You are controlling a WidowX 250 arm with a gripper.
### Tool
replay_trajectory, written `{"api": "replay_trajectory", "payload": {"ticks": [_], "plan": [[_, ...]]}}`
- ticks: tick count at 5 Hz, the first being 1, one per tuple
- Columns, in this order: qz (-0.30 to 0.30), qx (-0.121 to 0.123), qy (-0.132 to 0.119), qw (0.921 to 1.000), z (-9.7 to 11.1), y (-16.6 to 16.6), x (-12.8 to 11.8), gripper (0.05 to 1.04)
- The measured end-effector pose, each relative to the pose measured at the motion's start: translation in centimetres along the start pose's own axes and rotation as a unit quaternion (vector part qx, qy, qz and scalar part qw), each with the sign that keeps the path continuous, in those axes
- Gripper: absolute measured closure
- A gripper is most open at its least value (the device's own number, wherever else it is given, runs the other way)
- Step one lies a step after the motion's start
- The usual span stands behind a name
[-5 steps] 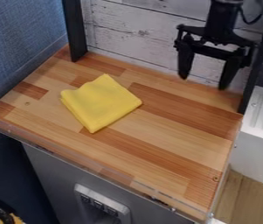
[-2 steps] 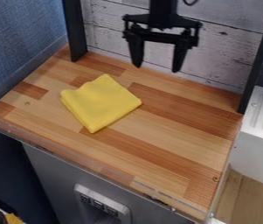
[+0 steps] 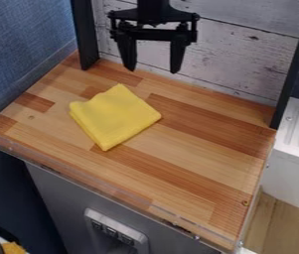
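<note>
Yellow cloth (image 3: pixel 115 117), folded into a rough square and turned with one corner toward the front edge, lies flat on the wooden tabletop (image 3: pixel 198 163). It sits left of the middle, nearer the back left corner than the front right one, and its upper corner points toward the back edge. The black gripper (image 3: pixel 153 68) hangs over the back part of the tabletop, behind the cloth and slightly to its right in the view, apart from it. Its two fingers (image 3: pixel 178 53) point down and stand wide apart, with nothing between them. Whitewashed planks (image 3: pixel 245 59) rise behind the back edge, framed by a dark post (image 3: pixel 85 34) at the back left corner and another at the back right. A clear strip (image 3: pixel 99 184) runs along the front edge, and a ridged white unit (image 3: pixel 297 134) stands beside the right edge.
</note>
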State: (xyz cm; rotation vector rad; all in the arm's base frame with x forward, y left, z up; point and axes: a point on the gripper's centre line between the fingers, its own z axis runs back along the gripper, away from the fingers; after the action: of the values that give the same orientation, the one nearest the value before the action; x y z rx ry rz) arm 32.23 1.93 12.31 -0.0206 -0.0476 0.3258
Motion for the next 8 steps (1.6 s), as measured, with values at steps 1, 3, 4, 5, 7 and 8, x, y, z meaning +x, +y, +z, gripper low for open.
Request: {"api": "replay_trajectory", "payload": {"ticks": [1, 3, 4, 5, 7, 8], "plan": [[0.018, 0.001, -0.001, 0.9998, 0.1, 1.2, 0.2, 0.086], [0.034, 0.017, 0.014, 0.9992, 0.7, 3.6, 0.3, 0.085], [0.039, 0.021, 0.008, 0.999, 1.3, 4.0, 0.8, 0.14], [0.047, 0.024, 0.011, 0.9985, -0.1, 4.0, 1.5, 0.419], [0.054, 0.022, 0.022, 0.9981, -4.3, 4.5, 1.8, 0.928], [0.056, 0.019, 0.023, 0.998, -5.9, 4.8, 1.4, 1.013]]}}
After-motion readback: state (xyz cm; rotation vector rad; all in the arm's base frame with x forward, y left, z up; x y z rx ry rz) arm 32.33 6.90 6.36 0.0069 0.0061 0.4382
